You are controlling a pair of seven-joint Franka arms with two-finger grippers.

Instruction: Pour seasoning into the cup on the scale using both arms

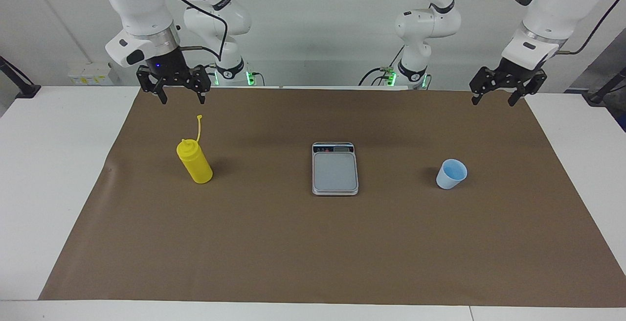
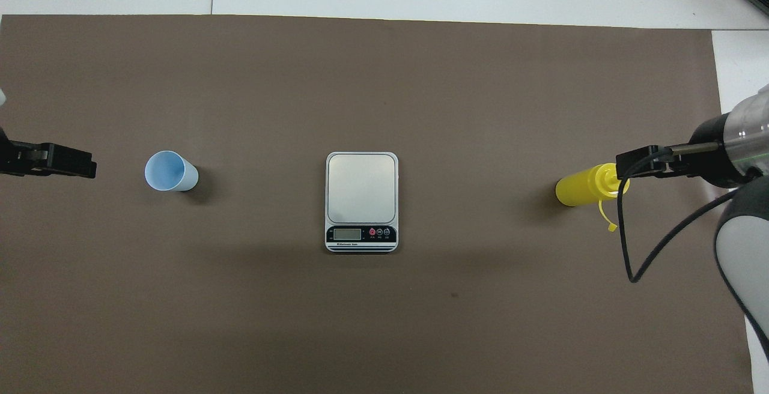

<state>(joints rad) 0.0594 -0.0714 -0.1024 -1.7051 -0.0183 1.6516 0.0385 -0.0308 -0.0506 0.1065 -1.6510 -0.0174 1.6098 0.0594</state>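
Hands: left hand [image 1: 494, 98], right hand [image 1: 180, 97] released | bottle [image 1: 194, 162] 1 | cup [image 1: 451, 174] 1 | scale [image 1: 335, 170] 1

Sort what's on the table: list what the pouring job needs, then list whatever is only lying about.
Needed:
- yellow seasoning bottle
- light-blue cup
- scale, nothing on it
- right gripper, open, above the bottle
- left gripper, open, over the mat's edge

Lying about:
- only the brown mat under everything

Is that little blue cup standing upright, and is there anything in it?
Upright: the cup stands on the brown mat with its mouth up. It looks empty; the overhead view shows only bare blue inside.
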